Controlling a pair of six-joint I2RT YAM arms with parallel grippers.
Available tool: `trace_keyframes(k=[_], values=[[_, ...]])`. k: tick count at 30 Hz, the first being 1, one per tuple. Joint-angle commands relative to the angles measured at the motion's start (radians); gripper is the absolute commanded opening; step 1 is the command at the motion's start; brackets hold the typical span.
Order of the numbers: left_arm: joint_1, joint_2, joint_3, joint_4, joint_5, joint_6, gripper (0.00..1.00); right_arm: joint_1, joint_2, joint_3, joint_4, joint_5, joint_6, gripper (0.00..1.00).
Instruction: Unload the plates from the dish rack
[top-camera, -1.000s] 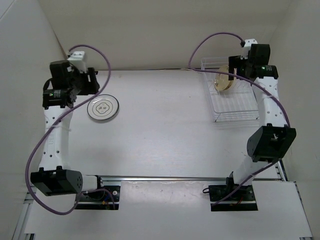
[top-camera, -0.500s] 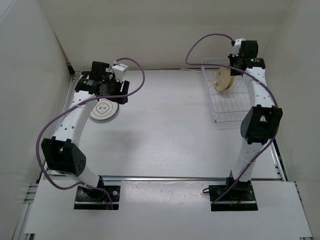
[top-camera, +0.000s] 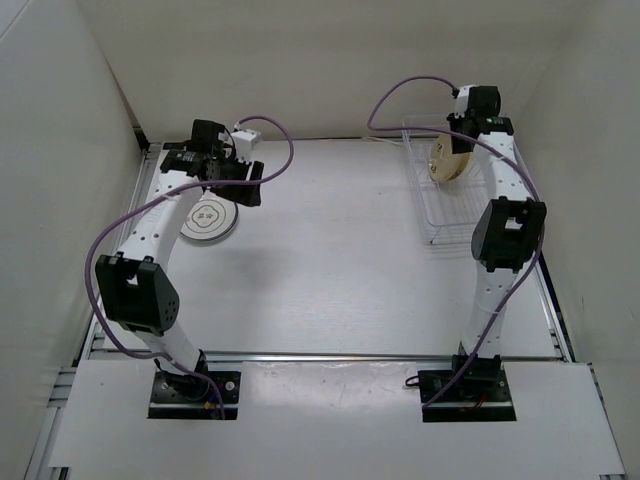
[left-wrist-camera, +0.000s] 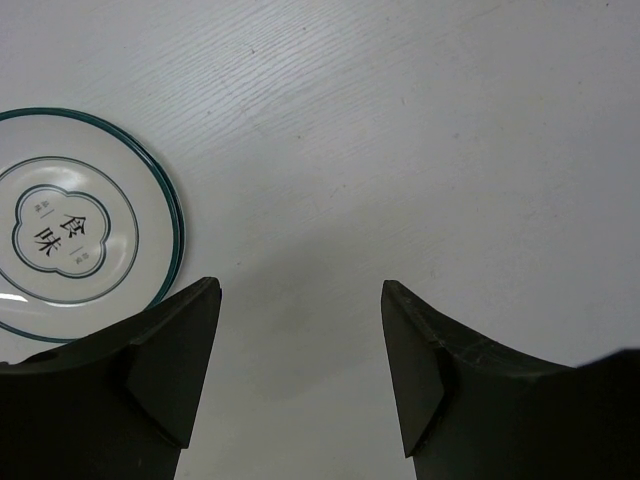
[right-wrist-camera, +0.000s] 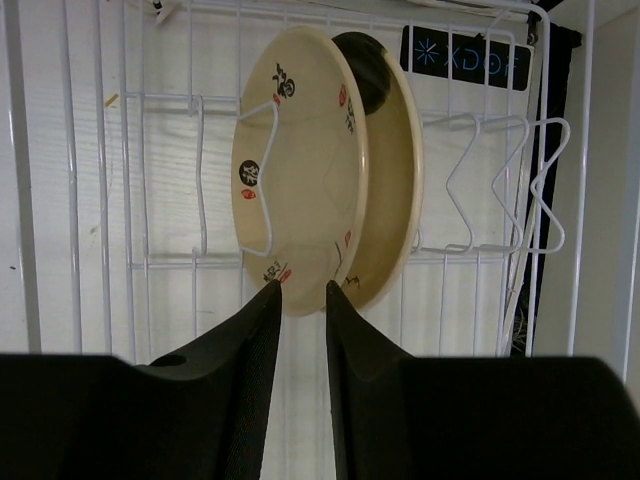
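Observation:
Two plates stand on edge in the white wire dish rack (right-wrist-camera: 128, 180). The front one (right-wrist-camera: 300, 170) is cream with small red and black marks, and a plain tan one (right-wrist-camera: 398, 200) stands close behind it. My right gripper (right-wrist-camera: 303, 288) is partly open near the lower rim of the front plate, as the right wrist view shows. From above, both plates (top-camera: 447, 158) appear at the far end of the rack (top-camera: 455, 222). A pale grey plate (left-wrist-camera: 70, 225) with a dark green rim lies flat on the table. My left gripper (left-wrist-camera: 300, 290) hangs open just right of it, holding nothing.
The rack stands at the back right, near the right wall. The grey plate (top-camera: 208, 218) lies at the back left. Purple cables loop above both arms. White walls enclose the table on three sides.
My right gripper has come down towards the front plate's rim at the rack. The left arm has swung in from the left wall to beside the grey plate, still open.

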Motion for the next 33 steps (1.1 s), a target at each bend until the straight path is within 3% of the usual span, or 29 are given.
trace_keyframes(k=[1, 3, 6, 8, 33], values=[[0.002, -0.004, 0.037, 0.000, 0.018, -0.003, 0.76, -0.009, 0.028, 0.072, 0.042, 0.014, -0.003, 0.29], [0.002, -0.004, 0.037, 0.000, 0.018, -0.012, 0.76, -0.009, 0.037, 0.072, 0.051, 0.030, -0.003, 0.33], [0.002, 0.005, 0.037, 0.000, 0.027, -0.012, 0.76, -0.018, 0.037, 0.084, 0.051, 0.041, -0.003, 0.50], [0.002, 0.014, 0.037, 0.000, 0.027, -0.012, 0.76, -0.018, 0.037, 0.084, 0.051, 0.028, -0.003, 0.55], [0.002, 0.054, 0.026, 0.000, 0.018, -0.021, 0.76, -0.037, 0.119, 0.124, 0.051, -0.015, 0.006, 0.45]])
